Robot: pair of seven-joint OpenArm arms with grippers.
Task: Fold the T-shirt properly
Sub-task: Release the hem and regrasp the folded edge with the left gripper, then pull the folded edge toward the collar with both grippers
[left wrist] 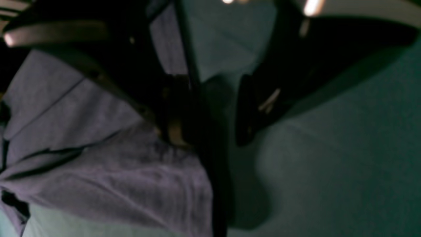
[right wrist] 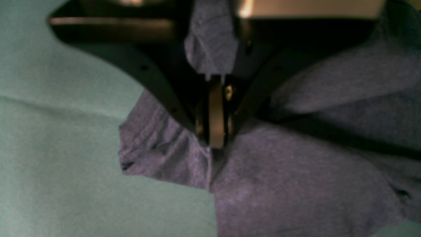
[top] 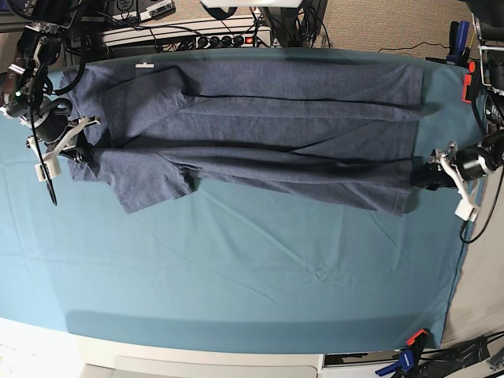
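The blue-grey T-shirt lies stretched sideways across the far half of the teal table cloth, in long lengthwise folds. No lettering shows. My right gripper is at the shirt's sleeve end. In the right wrist view it is shut on a pinch of shirt fabric. My left gripper is at the shirt's hem end. In the left wrist view its jaws stand apart with teal cloth between them. The shirt bunches against the left finger.
A power strip and cables run behind the table's far edge. Clamps hold the cloth at the right edge and the front right corner. The near half of the cloth bears only creases.
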